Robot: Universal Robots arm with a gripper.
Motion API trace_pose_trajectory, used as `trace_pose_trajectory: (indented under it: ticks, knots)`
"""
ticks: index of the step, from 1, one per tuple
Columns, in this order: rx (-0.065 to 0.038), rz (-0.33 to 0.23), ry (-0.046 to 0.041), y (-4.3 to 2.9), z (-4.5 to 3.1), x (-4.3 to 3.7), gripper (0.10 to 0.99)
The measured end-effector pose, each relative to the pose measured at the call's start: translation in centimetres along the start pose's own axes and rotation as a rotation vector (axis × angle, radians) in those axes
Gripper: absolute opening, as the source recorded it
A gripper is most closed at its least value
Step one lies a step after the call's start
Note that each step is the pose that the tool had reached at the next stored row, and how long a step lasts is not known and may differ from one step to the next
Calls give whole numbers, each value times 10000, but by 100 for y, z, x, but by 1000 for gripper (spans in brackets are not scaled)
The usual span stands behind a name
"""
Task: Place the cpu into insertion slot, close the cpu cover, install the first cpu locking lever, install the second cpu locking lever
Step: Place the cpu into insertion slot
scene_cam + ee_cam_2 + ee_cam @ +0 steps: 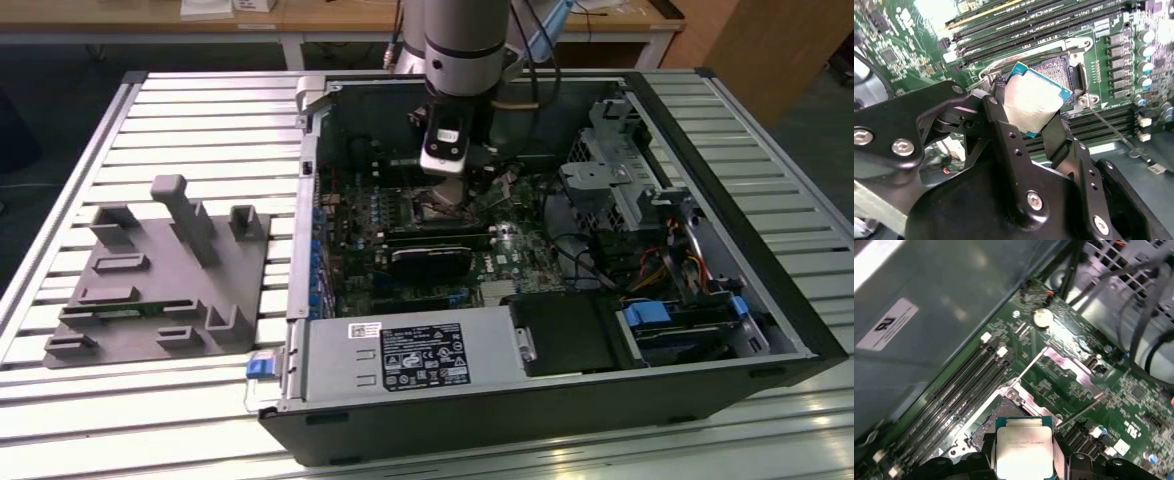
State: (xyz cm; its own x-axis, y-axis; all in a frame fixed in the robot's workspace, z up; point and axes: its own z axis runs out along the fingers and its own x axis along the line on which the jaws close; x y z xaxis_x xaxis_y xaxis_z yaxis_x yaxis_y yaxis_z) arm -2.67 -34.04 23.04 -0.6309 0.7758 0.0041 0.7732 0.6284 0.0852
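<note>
1. The gripper [1029, 112] is clamped on the cpu [1036, 100], its jaws pinching two opposite edges. The chip hangs just above the insertion slot [1061, 65] and is not yet seated.
2. The cpu cover [1069, 365] stands open beside the slot, so the way down looks free.
3. Doing this step well likely means squaring the chip with the slot's rim, keeping it level, and lowering it straight without sliding.
4. The silvery face points away from the slot. Being slightly rectangular, the chip has a long axis. In both wrist views its edges look turned against the rim, though the camera angle may exaggerate this.
</note>
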Motion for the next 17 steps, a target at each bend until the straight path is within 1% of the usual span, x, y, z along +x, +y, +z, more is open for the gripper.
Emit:
trace_pose_trajectory:
  ticks: [8, 17]
  knots:
    - [-3, 1361, -119, -1, 10, 0, 541]
    - [-2, 2584, -231, -2, 17, 0, 541]
